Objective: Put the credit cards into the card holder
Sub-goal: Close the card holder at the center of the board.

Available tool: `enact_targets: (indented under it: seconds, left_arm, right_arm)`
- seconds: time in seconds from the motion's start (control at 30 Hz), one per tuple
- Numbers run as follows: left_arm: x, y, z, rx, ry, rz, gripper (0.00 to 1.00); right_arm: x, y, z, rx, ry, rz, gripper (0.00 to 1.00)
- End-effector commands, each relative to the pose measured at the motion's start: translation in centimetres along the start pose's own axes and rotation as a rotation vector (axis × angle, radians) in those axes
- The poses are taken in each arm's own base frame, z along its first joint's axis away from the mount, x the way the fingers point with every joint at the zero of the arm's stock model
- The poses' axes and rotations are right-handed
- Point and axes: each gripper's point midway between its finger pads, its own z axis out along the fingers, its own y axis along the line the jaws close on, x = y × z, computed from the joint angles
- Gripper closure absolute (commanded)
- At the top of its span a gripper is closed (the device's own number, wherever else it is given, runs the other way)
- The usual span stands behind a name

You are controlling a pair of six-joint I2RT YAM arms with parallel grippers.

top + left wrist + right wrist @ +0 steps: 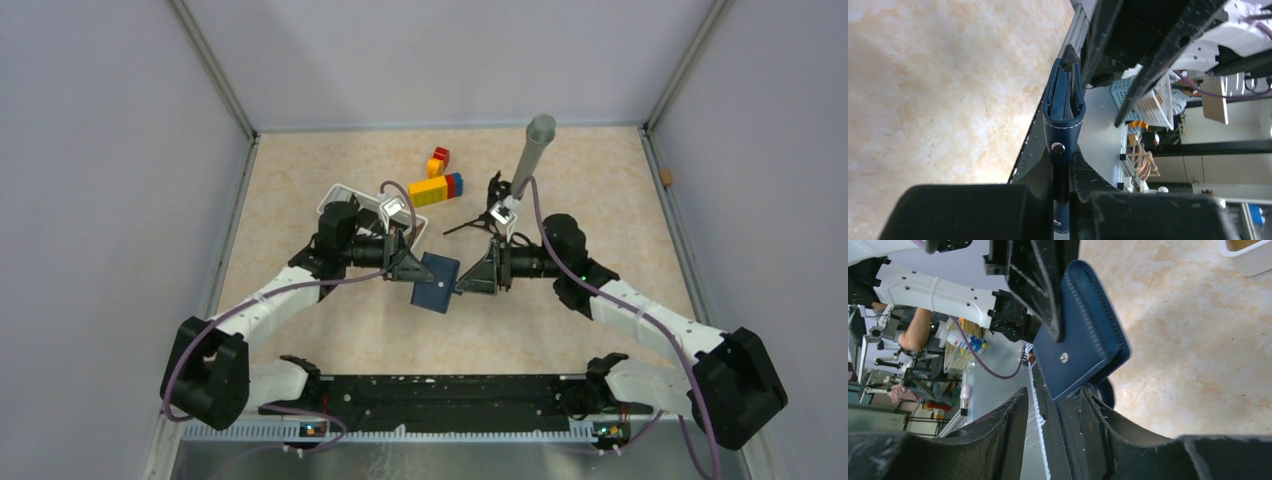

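Observation:
The card holder (436,282) is a navy-blue wallet, folded shut and held above the table between the two arms. My left gripper (413,270) is shut on its snap-button edge; in the left wrist view the fingers (1062,162) pinch the wallet (1064,107) edge-on. My right gripper (468,281) is open beside the wallet's right side. In the right wrist view its jaws (1053,397) stand partly open, with the wallet's (1083,340) lower corner just at the gap. No loose credit cards show in any view.
A white tray (345,196) stands behind the left arm and also shows in the right wrist view (1248,255). Coloured toy bricks (436,187) lie at the back centre. A grey cylinder (533,150) and a small black object (488,215) stand behind the right gripper.

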Motion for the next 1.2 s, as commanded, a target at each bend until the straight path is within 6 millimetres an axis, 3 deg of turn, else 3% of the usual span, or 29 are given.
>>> enact_targets:
  seconds: [0.0, 0.2, 0.57, 0.73, 1.17]
  left_arm:
    - [-1.4, 1.3, -0.3, -0.055, -0.046, 0.006, 1.0]
    - [-1.6, 1.7, -0.5, -0.068, -0.059, -0.005, 1.0]
    - [-0.9, 1.3, -0.4, -0.022, -0.028, -0.028, 1.0]
    - [-0.6, 1.2, -0.2, -0.011, -0.015, -0.032, 1.0]
    - [-0.6, 1.8, -0.1, -0.035, -0.01, -0.05, 1.0]
  right_arm:
    - [0.0, 1.4, 0.0, -0.054, 0.02, -0.061, 0.59]
    - [1.4, -0.1, 0.4, -0.012, 0.063, -0.035, 0.63]
    - [-1.8, -2.6, 0.0, 0.159, -0.075, -0.091, 0.52]
    - [-2.2, -2.0, 0.7, 0.103, -0.06, -0.104, 0.51]
    - [-0.2, 0.1, 1.5, -0.035, 0.031, -0.119, 0.67]
